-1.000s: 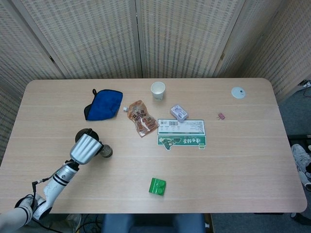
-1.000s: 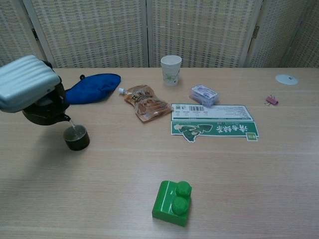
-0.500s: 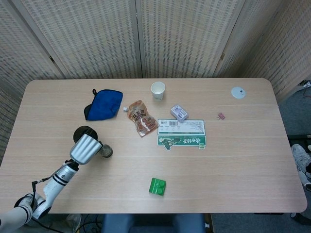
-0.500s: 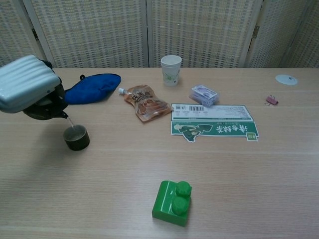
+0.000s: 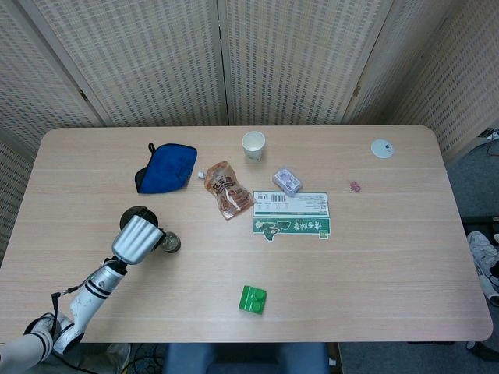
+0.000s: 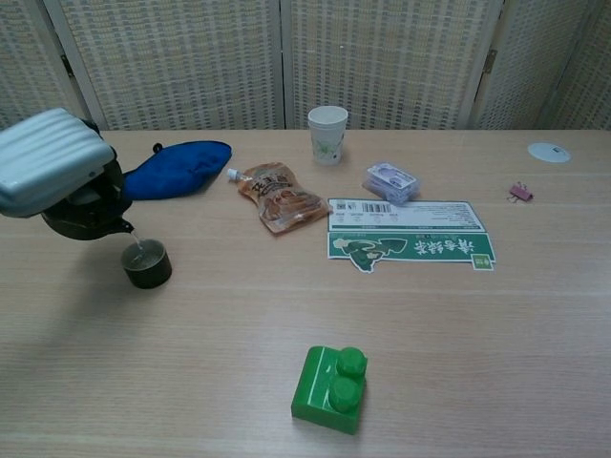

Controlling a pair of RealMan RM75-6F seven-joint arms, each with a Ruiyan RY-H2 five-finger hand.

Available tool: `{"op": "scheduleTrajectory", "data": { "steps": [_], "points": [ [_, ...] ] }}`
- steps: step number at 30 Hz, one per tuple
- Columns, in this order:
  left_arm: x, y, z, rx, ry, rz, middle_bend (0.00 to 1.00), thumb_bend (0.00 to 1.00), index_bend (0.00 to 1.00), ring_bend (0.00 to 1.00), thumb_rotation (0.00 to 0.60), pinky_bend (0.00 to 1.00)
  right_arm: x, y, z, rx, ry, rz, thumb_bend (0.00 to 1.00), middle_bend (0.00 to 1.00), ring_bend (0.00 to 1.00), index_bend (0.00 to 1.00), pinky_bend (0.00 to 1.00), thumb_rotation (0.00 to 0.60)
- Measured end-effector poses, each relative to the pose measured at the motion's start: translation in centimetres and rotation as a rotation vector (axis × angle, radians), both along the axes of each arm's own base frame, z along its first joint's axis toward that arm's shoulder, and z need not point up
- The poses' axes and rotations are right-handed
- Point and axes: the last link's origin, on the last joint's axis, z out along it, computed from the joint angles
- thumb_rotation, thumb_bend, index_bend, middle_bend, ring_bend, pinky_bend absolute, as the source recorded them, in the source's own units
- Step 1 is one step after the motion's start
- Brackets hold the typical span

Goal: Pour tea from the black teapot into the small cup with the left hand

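My left hand [image 5: 137, 238] [image 6: 50, 172] grips the black teapot [image 6: 88, 212] [image 5: 134, 213] at the table's left side, its silver back covering most of the pot. The pot is tipped toward the small dark cup [image 6: 146, 263] [image 5: 171, 243], with its spout just above the cup's rim. A thin stream of tea runs into the cup, which stands upright on the table right of the hand. My right hand shows in neither view.
A blue pouch [image 6: 179, 168], a snack packet [image 6: 281, 198], a white paper cup [image 6: 327, 134], a small plastic pack [image 6: 390, 180] and a green-and-white box [image 6: 410, 245] lie beyond and right. A green brick [image 6: 330, 388] sits near the front edge.
The teapot lifted slightly half a second ago and has now tipped back down toward the cup. The cup has not moved.
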Motion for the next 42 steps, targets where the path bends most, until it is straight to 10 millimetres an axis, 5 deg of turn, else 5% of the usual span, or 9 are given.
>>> {"op": "scheduleTrajectory", "data": {
  "steps": [16,30,36,42],
  "points": [
    [0.6,0.4,0.5,-0.062,-0.214,0.109,1.00,0.45,1.00,0.96,0.529,0.50,0.1,-0.2,-0.1,-0.001,0.003,-0.003,0.19,0.32,0.24,0.26,0.16,0.600],
    [1.7,1.2,1.9,-0.182,-0.628,0.289,1.00,0.45,1.00,0.95,0.533,0.50,0.2,-0.3,-0.1,0.000,0.004,-0.002,0.19,0.32,0.24,0.26,0.16,0.600],
    [1.1,1.9,2.5,-0.200,-0.734,0.396,1.00,0.44,1.00,0.95,0.449,0.50,0.1,-0.4,-0.2,0.004,0.001,-0.001,0.19,0.32,0.24,0.26,0.16,0.600],
    [0.2,2.6,2.9,-0.212,-0.806,0.493,1.00,0.44,1.00,0.95,0.265,0.50,0.2,-0.5,-0.3,0.006,0.001,0.000,0.19,0.32,0.24,0.26,0.16,0.600]
  ]
}}
